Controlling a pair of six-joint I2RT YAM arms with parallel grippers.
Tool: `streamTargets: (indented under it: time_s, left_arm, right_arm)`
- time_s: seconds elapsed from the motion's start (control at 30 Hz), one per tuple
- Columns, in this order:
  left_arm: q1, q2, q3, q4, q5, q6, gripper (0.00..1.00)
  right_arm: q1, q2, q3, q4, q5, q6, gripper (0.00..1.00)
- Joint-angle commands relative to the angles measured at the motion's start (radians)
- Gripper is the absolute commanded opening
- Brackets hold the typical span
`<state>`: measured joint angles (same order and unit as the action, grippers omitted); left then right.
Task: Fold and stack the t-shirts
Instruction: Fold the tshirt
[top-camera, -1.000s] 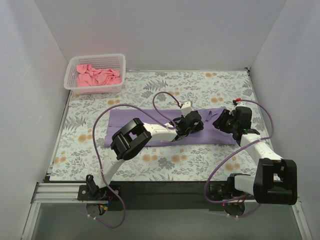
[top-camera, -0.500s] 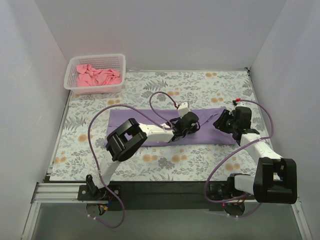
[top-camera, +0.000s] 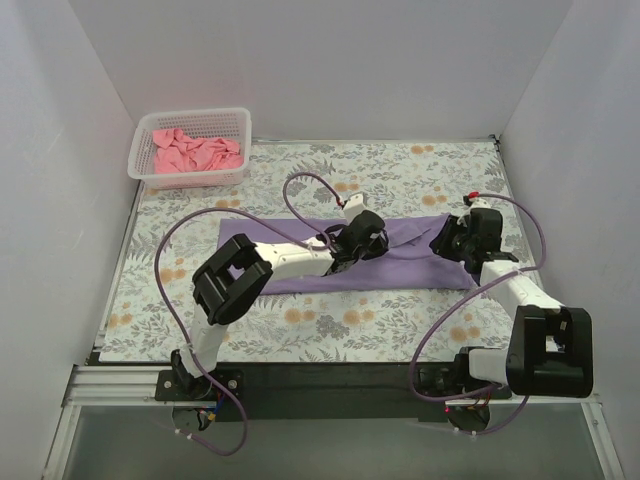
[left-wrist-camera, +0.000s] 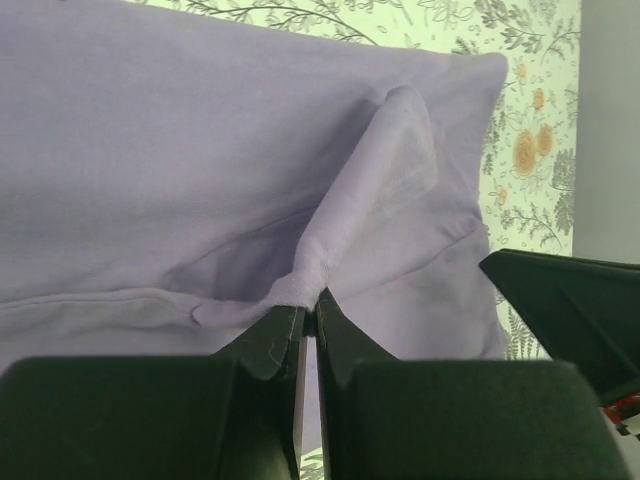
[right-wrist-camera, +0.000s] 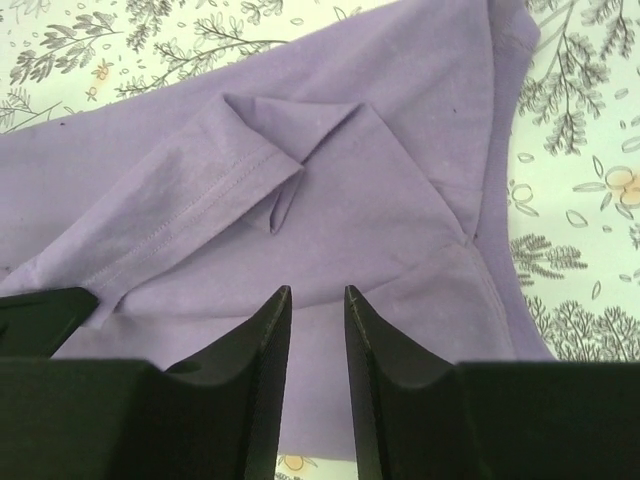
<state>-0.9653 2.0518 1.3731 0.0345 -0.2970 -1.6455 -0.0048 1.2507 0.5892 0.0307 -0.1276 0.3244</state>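
The lavender t-shirt (top-camera: 400, 268) lies as a long folded strip across the middle of the floral tablecloth. My left gripper (top-camera: 362, 232) is over its middle and shut on a raised pinch of the lavender cloth (left-wrist-camera: 308, 305); a ridge of cloth (left-wrist-camera: 370, 180) runs away from the fingertips. My right gripper (top-camera: 448, 240) hovers over the strip's right end. Its jaws (right-wrist-camera: 318, 292) stand a little apart and empty above the shirt's sleeve folds (right-wrist-camera: 290, 170). The salmon-pink t-shirt (top-camera: 195, 152) lies crumpled in the basket at the far left.
The white mesh basket (top-camera: 140, 172) stands at the far left corner. The floral tablecloth (top-camera: 400, 170) covers the table. White walls close in the left, back and right sides. Purple cables loop from both arms over the table.
My left gripper has closed on the lavender cloth and moved up and slightly left. My right gripper has barely moved.
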Motion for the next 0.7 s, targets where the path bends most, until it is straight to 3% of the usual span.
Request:
streamTargets:
  time_s: [0.0, 0.27, 0.67]
  left_arm:
    - [0.025, -0.026, -0.005, -0.028, 0.045, -0.017, 0.00]
    - [0.062, 0.048, 0.038, -0.028, 0.145, -0.059, 0.00]
    - [0.076, 0.082, 0.044, -0.024, 0.180, -0.082, 0.00]
  right_arm:
    - [0.003, 0.038, 0.066, 0.058, -0.049, -0.041, 0.33]
    - [0.003, 0.188, 0.107, 0.130, -0.182, -0.074, 0.25]
    - [0.003, 0.348, 0.147, 0.222, -0.316, -0.054, 0.30]
